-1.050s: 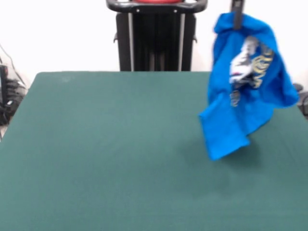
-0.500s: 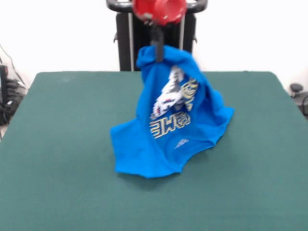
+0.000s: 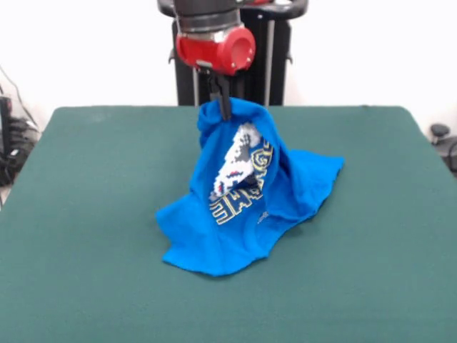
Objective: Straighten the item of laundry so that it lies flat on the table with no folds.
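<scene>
Dark green table [image 3: 86, 236] filling most of the front view, felt-like top, far edge running just below the white wall. Black pedestal column [image 3: 253, 61] upright behind the far edge, middle of the scene, partly hidden by the arm. Bright blue T-shirt [image 3: 246, 196] near the table's middle, slightly toward the far side, pulled up into a tent shape: peak pinched at the top, lower part spread on the felt. Hem and lower cloth touching the table, fanning to the near left and out to the right, with a pointed corner at the far right. Deep folds running down from the peak; not flat. White-grey pixel print [image 3: 239, 168] on the raised front face, tilted, with yellow "GAME" lettering [image 3: 235, 204] below it, slanted and partly creased. Small pale mark just right of the lettering, too small to read. Red and black arm end [image 3: 214, 39] coming down from above, red ring at its bottom, directly over the shirt's peak. Gripper [image 3: 223, 107] dark and thin below the red ring, fingers closed on a bunch of blue cloth at the shirt's top, holding that part up off the table. Cables and dark clutter [image 3: 11, 146] at the left edge beyond the table; a small dark object [image 3: 439, 132] at the right edge.
</scene>
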